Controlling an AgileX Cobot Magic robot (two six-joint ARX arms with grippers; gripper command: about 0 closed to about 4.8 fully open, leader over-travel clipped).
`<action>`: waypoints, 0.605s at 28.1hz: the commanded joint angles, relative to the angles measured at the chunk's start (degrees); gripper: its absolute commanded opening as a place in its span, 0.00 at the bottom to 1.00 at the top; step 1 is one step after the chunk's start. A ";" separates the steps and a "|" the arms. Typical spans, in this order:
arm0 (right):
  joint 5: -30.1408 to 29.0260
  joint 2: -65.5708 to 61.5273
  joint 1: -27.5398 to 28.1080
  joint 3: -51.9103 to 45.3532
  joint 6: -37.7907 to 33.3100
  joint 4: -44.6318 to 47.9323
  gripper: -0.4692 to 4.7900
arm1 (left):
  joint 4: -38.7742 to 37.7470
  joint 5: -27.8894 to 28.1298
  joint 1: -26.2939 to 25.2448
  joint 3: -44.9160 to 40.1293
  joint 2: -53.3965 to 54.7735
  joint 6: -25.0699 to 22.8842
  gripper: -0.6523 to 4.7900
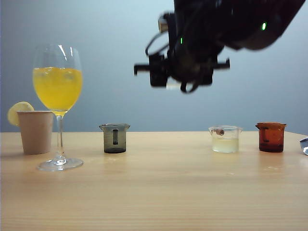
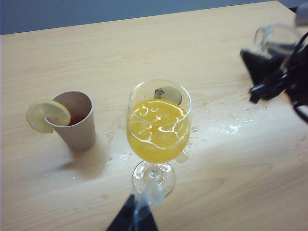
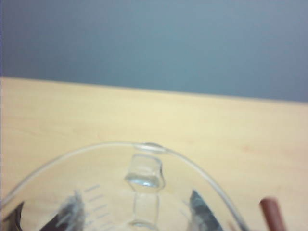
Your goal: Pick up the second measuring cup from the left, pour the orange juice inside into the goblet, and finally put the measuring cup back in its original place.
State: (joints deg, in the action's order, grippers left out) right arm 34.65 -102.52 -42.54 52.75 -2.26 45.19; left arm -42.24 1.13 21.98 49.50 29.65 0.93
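The pale wood tabletop (image 1: 159, 192) carries the goblet (image 1: 57, 96) at nine o'clock in the exterior view, its bowl filled with orange juice (image 1: 57, 87). The right pincer (image 1: 179, 72) hangs high at one o'clock, clamped on the second measuring cup from the left (image 3: 134, 187), which is clear and looks empty. The left pincer (image 2: 136, 216) sits high before the goblet; its jaws are shut on nothing.

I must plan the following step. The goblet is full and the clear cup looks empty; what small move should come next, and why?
Probably lower the right gripper with the empty measuring cup toward the bare table gap between grey cup and pale-liquid cup; the goblet already holds the juice.
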 commanded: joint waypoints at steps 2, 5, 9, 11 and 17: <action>-2.47 -7.65 1.03 0.37 -2.73 9.84 0.46 | 0.74 0.17 -0.02 0.04 -0.07 -0.07 0.11; -3.80 -12.11 2.27 0.96 -4.04 14.21 0.46 | 0.72 0.17 -0.02 0.04 -0.07 -0.07 0.11; -5.31 -16.55 3.82 3.13 -5.51 14.56 0.46 | 0.74 0.17 -0.02 0.04 -0.07 -0.07 0.11; -6.58 -18.45 4.57 4.68 -5.46 14.38 0.46 | 0.74 0.17 -0.02 0.04 -0.07 -0.07 0.11; -9.27 -22.29 5.92 8.63 -5.44 11.67 0.46 | 0.74 0.17 -0.02 0.04 -0.07 -0.07 0.11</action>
State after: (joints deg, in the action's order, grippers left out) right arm 25.85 -124.57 -36.75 60.71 -7.51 56.62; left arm -42.24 1.13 21.98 49.50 29.63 0.93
